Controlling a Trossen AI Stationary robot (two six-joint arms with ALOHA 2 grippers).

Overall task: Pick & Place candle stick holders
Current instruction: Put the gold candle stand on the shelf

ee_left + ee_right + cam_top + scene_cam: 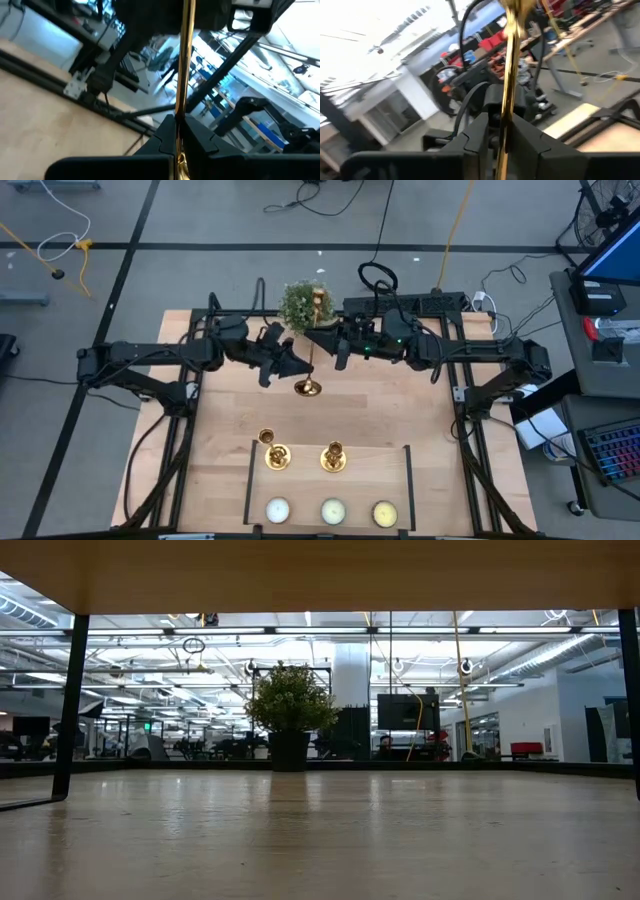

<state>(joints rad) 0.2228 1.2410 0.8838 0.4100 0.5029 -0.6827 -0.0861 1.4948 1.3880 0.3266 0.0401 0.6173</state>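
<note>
Nearest the overhead camera's bottom edge, three round tealight candles (331, 511) lie in a row at the desk's (220, 450) front, inside a dark frame (248, 480). Just behind them two candle stick holders stand upright side by side, one on the left (277, 457) and one on the right (333, 457), and a small gold cup tops the left one.

Farther back, near the desk's middle, is the third candle stick holder (308, 375), its flared base toward the front and its thin stem running up between my two arms. My left gripper (177, 131) has its fingers clenched on that gold stem, which passes straight between the tips in my left wrist view. My right gripper (503, 131) meets the same stem from the other side; its fingers (477, 132) bracket the gold rod with a sliver of gap showing, as they are letting go.

Behind the holder, at the desk's far edge, stands a bushy potted plant (289, 708).
</note>
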